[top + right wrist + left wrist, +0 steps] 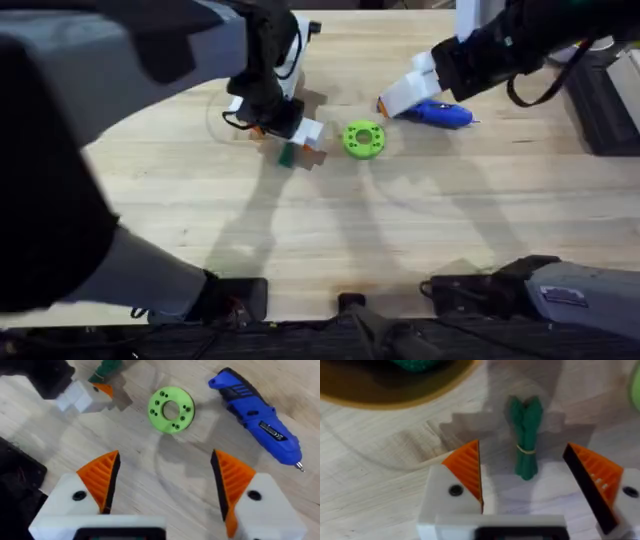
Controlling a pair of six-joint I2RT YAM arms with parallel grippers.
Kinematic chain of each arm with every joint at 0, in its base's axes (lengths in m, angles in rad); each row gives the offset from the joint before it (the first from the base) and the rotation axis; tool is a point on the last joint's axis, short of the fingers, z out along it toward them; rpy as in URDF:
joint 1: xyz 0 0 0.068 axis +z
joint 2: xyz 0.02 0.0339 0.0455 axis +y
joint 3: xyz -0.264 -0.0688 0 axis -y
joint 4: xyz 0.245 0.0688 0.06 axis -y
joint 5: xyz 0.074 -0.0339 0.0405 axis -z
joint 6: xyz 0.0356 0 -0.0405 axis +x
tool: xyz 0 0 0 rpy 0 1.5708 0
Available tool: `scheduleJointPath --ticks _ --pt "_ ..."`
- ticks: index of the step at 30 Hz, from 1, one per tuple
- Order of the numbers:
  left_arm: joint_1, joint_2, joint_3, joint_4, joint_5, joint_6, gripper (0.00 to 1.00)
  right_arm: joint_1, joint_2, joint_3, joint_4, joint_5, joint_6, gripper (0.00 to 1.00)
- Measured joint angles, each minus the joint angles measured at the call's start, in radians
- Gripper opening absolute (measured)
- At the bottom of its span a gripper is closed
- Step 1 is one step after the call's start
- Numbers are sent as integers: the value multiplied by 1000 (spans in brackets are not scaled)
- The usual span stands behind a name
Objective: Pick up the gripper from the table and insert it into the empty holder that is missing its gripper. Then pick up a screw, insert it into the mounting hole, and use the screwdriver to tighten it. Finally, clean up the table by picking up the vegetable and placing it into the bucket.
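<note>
The left gripper [530, 480] hangs low over the bench [400, 220] with its jaws spread wide, and the vegetable [525, 435] lies flat on the wood between its orange pads [467, 467], touching neither. The dark green bundle has a thin band round its middle. Just beyond it in the left wrist view sits the curved orange-brown rim of what is probably the bucket [395, 395], too blurred and cropped to be sure. From overhead, the left gripper [290, 135] stands just left of the green disc [364, 139], with the vegetable [286, 154] showing as a small green patch under it. The right gripper [165, 485] is also wide open and holds nothing; it hovers near the disc [171, 409]. The screwdriver [257, 417] lies on the bench beside the disc, its metal tip pointing away from it.
</note>
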Motion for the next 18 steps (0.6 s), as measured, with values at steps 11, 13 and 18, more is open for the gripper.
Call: scheduleJointPath --ticks 11,13,18 --pt "0 67 0 50 -13 -36 995 0 0 0 0 0 0 992" --pt "0 67 0 45 -16 -37 987 0 0 0 0 0 0 994" --pt "0 67 0 35 -16 -53 883 0 0 0 0 0 0 994"
